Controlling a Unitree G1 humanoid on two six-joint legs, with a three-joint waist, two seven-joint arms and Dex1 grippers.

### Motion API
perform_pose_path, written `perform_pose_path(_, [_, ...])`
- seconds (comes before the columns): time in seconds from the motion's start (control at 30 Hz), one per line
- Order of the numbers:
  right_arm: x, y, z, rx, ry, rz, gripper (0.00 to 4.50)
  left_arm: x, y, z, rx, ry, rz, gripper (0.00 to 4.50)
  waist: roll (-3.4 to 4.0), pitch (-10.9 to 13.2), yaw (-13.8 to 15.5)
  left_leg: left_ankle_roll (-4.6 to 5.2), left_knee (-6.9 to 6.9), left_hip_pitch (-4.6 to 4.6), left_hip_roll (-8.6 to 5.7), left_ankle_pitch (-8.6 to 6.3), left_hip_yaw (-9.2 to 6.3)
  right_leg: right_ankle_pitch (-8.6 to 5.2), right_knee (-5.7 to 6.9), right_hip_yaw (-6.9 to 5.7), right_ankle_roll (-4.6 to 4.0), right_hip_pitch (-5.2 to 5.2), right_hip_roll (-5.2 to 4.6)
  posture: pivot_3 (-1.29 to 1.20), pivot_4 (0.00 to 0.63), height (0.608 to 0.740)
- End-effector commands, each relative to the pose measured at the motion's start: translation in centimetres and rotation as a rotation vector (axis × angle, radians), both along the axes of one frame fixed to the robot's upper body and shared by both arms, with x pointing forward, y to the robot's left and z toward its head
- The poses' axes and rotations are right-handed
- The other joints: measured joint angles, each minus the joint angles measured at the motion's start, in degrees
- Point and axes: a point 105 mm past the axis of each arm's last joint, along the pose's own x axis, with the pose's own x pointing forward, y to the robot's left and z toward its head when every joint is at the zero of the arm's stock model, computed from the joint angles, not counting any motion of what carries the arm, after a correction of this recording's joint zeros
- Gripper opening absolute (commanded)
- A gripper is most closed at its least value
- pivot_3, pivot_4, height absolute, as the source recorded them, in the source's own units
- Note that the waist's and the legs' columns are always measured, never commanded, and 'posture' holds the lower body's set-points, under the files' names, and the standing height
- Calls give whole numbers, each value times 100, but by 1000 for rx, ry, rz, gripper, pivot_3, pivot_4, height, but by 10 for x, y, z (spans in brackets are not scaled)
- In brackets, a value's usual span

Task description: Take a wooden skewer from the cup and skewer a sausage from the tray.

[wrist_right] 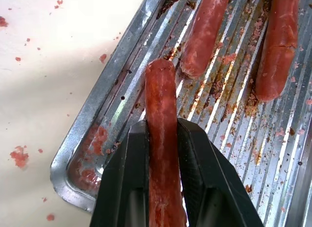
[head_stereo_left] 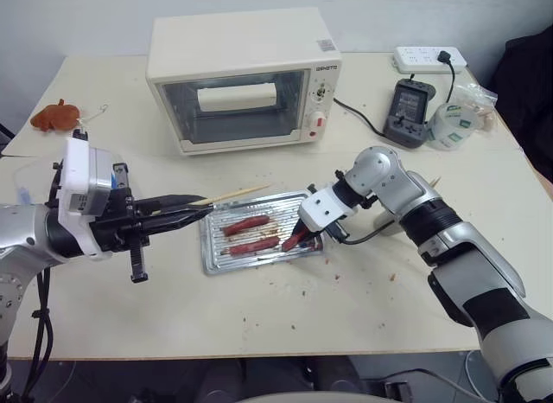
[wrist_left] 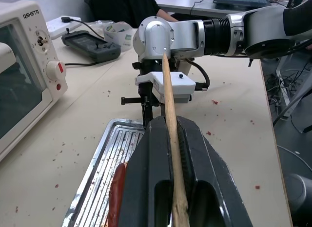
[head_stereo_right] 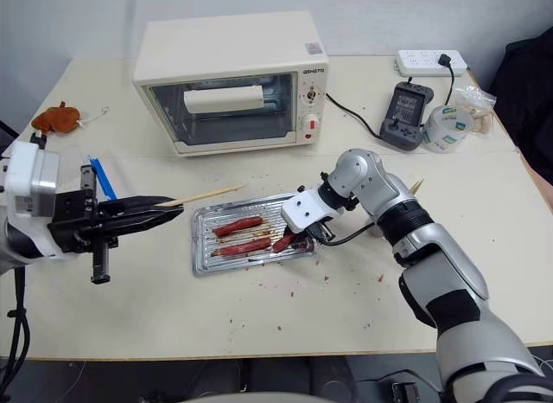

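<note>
From the left eye view I have my left gripper (head_stereo_left: 192, 211) clenched on the wooden skewer (head_stereo_left: 232, 195), held level and aimed across at the tray (head_stereo_left: 210, 258), which I take as the ready pose for a push into meat. My right gripper (head_stereo_left: 294, 239) is down at the tray's near right end, pinching one sausage (head_stereo_left: 292, 239) where it lies on the ridged floor, I judge so that an end is offered toward the stick; two more sausages (head_stereo_left: 245, 224) lie flat on the tray. The right eye view gives the same layout, with the toaster oven (head_stereo_right: 229, 81) behind the tray and a power strip (head_stereo_right: 430, 60) at the far right of the table (head_stereo_right: 259, 308); something pale sits behind my right arm where the cup might be, but I cannot tell. In the left wrist view the skewer runs up the groove between the two black fingers (wrist_left: 151, 178), squeezed tight on it, and its tip lines up toward the right wrist beyond the tray, so the aim looks roughly right though the tip stands well apart from the held sausage. In the right wrist view the fingers (wrist_right: 127, 183) grip the sausage by its sides, leaving its far end bare over the tray corner, which I think is the end to pierce. The grip looks firm, but the skin appears greasy, so a hard push might slide it.
</note>
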Motion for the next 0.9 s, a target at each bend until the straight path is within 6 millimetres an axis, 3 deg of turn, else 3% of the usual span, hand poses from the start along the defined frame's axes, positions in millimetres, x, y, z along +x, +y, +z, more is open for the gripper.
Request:
perform_pose_path(0.03, [-5, -4, -1, -29, 34, 23, 829, 1, -2, 5, -1, -33, -20, 0, 0, 0, 0, 0, 0, 0, 0, 0, 0, 0, 0, 0, 0, 1, 0, 0, 150, 740])
perform_pose_path(0.13, [-4, -2, 12, 3, 31, 1, 829, 1, -4, 5, 3, -27, -39, 0, 0, 0, -4, 0, 0, 1, 0, 0, 0, 0, 0, 0, 0, 1, 0, 0, 150, 740])
perform_pose_path(0.33, [-19, -7, 81, 90, 30, -59, 829, 9, 1, 4, 14, -17, -46, 0, 6, 4, 34, 0, 0, -9, -2, 0, -4, 0, -5, -1, 0, -5, -2, 0, 150, 740])
perform_pose_path(0.5, [-41, -24, 122, 90, 51, -134, 829, 13, -2, 5, 20, -18, -82, 0, 4, 5, 39, 1, -4, -10, 0, -2, -9, -2, -12, -5, -4, -5, -1, 0, 150, 740])
perform_pose_path(0.67, [-54, -44, 134, 52, 67, -248, 829, 14, -4, 1, 56, -4, -134, 0, 3, 6, 52, 3, -6, -15, -1, -3, -9, -2, -33, -8, -3, -2, -1, 0, 150, 740])
perform_pose_path(0.9, [-56, -51, 147, 97, 74, -360, 829, 21, -8, -3, 83, -6, -194, 0, 2, 7, 37, 5, -6, -14, 4, -3, -2, -2, -29, -6, -2, -6, 7, 0, 150, 740])
